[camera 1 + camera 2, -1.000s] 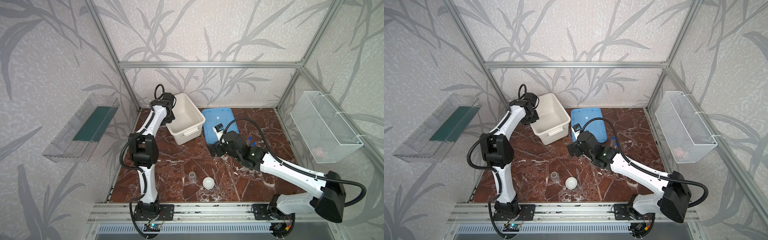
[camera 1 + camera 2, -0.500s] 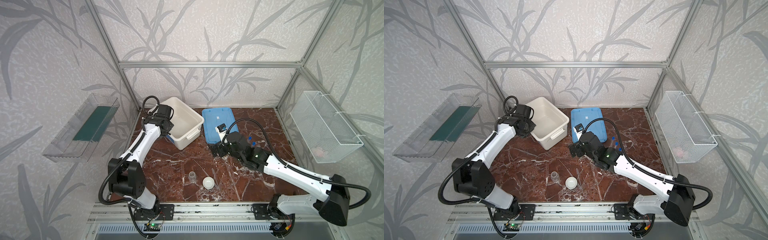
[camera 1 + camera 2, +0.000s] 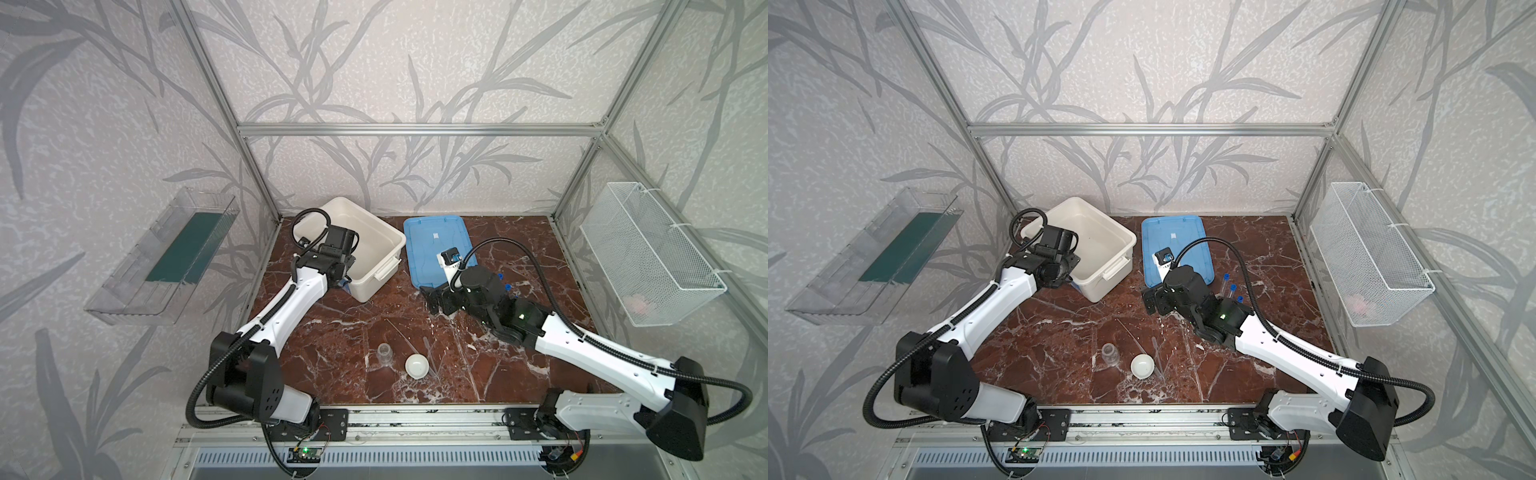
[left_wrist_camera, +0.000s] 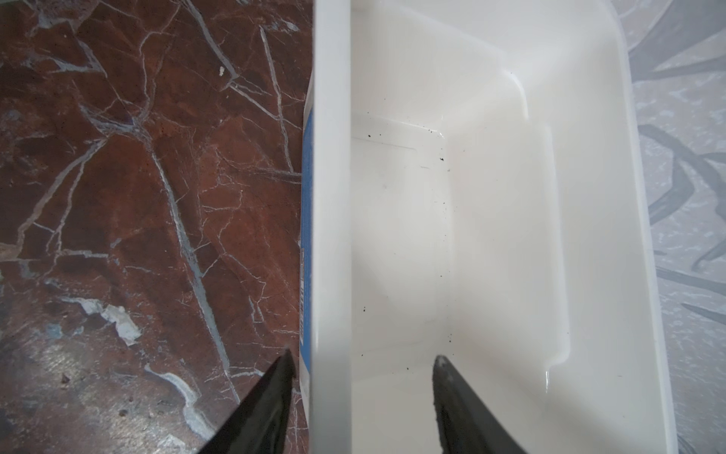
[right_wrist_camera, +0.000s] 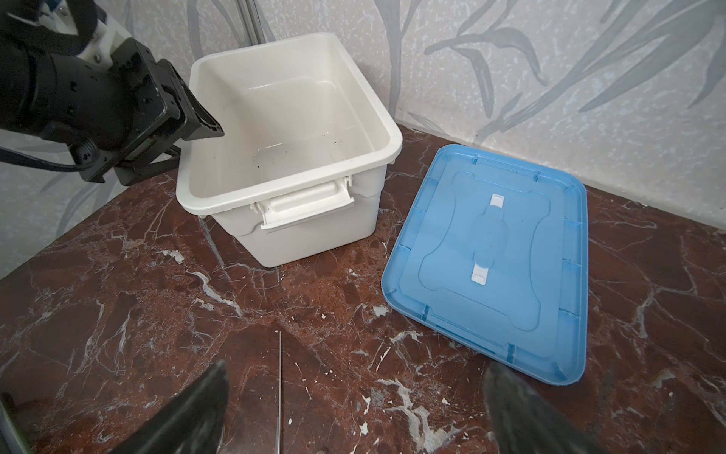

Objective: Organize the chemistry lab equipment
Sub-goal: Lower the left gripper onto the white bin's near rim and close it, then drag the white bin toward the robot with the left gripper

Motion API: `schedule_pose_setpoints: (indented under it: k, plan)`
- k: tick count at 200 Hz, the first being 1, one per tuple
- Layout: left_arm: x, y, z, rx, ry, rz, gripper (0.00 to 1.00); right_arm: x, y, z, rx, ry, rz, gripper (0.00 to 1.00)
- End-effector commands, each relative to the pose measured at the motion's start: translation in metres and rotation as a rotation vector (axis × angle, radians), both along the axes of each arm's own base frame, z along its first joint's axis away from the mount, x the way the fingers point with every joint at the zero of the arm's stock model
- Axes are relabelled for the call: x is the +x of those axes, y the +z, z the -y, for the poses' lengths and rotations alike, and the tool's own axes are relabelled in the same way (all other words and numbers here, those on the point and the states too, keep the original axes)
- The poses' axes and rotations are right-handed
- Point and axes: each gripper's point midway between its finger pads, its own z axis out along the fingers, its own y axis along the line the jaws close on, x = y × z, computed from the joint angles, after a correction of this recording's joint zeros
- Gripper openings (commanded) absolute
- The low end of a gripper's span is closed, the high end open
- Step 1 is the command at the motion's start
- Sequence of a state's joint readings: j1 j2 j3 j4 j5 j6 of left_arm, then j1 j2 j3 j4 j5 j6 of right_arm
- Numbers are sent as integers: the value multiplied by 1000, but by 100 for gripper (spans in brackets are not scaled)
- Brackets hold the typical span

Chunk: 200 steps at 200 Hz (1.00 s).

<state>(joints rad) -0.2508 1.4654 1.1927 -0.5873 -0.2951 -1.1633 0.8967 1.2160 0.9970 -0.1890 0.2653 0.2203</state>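
The white tub [image 3: 386,237] [image 3: 1125,243] stands at the back left, its blue lid [image 3: 436,241] [image 5: 491,243] flat beside it. My left gripper [image 3: 344,276] [image 4: 361,361] is open, its fingers straddling the tub's near wall [image 4: 332,157] without touching it. My right gripper [image 3: 432,297] [image 5: 355,377] hovers open and holding nothing over the marble by the lid's front corner. Three blue-capped test tubes [image 3: 1232,286] stand behind the right wrist. A small clear beaker [image 3: 385,355], a white round dish [image 3: 417,366] and thin pipettes [image 3: 1156,357] lie near the front middle.
A clear shelf [image 3: 166,257] hangs on the left wall and a white wire basket [image 3: 648,253] on the right wall. Aluminium frame posts stand at the back corners. A thin rod-like pipette [image 5: 280,393] lies just ahead of the right fingers.
The left arm pulled the tub slightly toward the front left, then its jaws opened off the tub wall. The right arm barely moved.
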Motion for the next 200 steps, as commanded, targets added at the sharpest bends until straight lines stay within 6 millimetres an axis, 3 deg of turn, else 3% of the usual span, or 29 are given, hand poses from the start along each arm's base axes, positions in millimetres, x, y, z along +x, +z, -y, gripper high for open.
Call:
schedule_pose_setpoints:
  k: [1, 52, 77, 92, 119, 136, 179, 200]
  plan:
    - [6, 5, -20, 37, 28, -8, 63, -2, 3, 7, 4, -21, 9, 100]
    - [37, 2, -39, 150, -34, -131, 59, -1, 3, 11, -6, -32, 15, 100]
    - [41, -22, -50, 143, -34, -218, 51, -1, 2, 14, -19, -39, 19, 100]
    - [35, -32, -51, 96, -26, -282, 46, -1, 2, 15, -24, -43, 22, 100]
    - [29, -26, -43, 66, -24, -262, 28, -1, 4, 18, -16, -49, 29, 100]
    - [15, -20, -42, 33, 39, -247, 15, -2, 5, 18, -11, -50, 31, 100]
    - [-16, -14, -27, -130, 215, -117, 13, -4, 2, 17, -5, -40, 19, 100]
    - [-36, -5, -16, -103, 293, -68, 13, -5, 2, 19, -6, -42, 19, 100]
